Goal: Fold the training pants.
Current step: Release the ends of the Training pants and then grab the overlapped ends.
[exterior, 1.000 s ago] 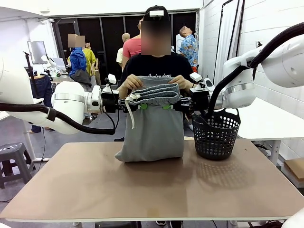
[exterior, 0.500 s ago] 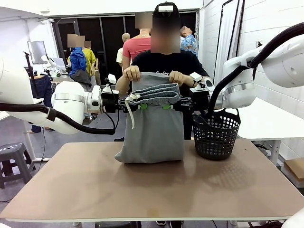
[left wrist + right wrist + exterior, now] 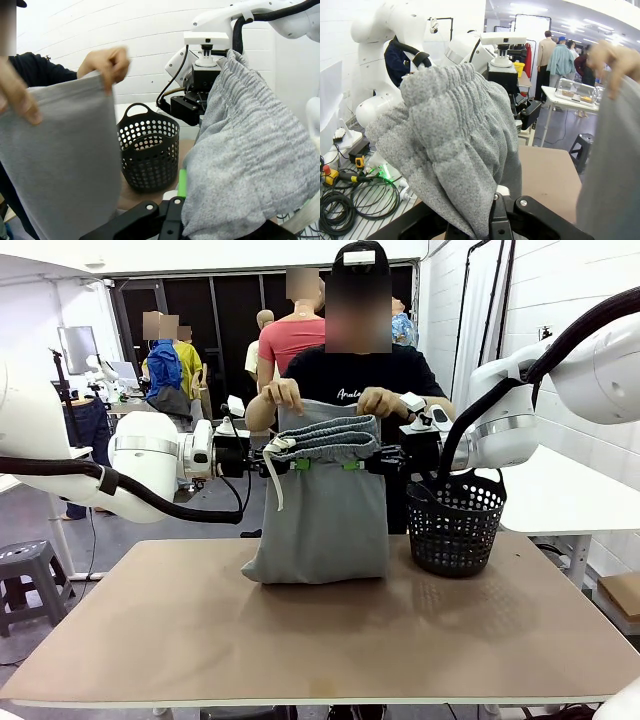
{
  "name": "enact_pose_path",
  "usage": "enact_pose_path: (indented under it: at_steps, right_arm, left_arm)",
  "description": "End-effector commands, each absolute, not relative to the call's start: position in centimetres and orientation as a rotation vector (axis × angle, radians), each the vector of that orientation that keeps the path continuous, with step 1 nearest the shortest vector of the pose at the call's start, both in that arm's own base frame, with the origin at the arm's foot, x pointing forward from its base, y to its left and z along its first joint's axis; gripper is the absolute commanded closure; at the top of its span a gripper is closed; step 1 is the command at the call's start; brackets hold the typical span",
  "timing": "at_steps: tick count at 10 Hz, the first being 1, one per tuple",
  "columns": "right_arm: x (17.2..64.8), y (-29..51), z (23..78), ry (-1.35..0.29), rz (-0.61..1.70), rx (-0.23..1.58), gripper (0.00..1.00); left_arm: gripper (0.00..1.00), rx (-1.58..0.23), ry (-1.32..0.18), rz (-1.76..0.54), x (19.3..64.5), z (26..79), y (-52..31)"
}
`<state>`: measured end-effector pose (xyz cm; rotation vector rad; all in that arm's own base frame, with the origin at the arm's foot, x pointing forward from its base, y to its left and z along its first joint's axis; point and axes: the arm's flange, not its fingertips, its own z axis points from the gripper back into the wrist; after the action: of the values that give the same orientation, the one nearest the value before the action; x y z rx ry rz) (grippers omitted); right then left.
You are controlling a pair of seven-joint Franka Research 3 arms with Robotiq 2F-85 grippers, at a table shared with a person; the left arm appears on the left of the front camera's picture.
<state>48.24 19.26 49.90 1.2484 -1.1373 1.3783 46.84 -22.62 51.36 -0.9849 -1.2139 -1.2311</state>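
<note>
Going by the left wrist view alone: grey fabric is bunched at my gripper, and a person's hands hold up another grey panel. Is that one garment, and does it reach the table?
Observer: One garment. From the front, the training pants hang doubled, their lower fold resting on the table.
Operator: Is the right gripper gripping anything?
Observer: Yes. Its wrist view shows the right gripper shut on the gathered waistband.
Operator: How does the basket sit relative to the pants?
Observer: From the front, the black basket stands on the table at the pants' right, not touching them.
</note>
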Motion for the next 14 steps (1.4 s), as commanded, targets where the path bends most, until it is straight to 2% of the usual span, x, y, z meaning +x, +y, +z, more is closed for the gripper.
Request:
enact_pose_path:
  at_steps: [1, 14]
  right_arm:
    - [48.00, 19.29, 49.95, -1.144, 1.378, 1.254, 1.00]
    - [48.00, 19.29, 49.95, -1.144, 1.378, 1.254, 1.00]
  left_arm:
    - [1.00, -0.980, -1.233, -1.237, 46.54, 51.50, -22.63]
    - [1.00, -0.980, -1.233, -1.237, 46.54, 51.50, -22.63]
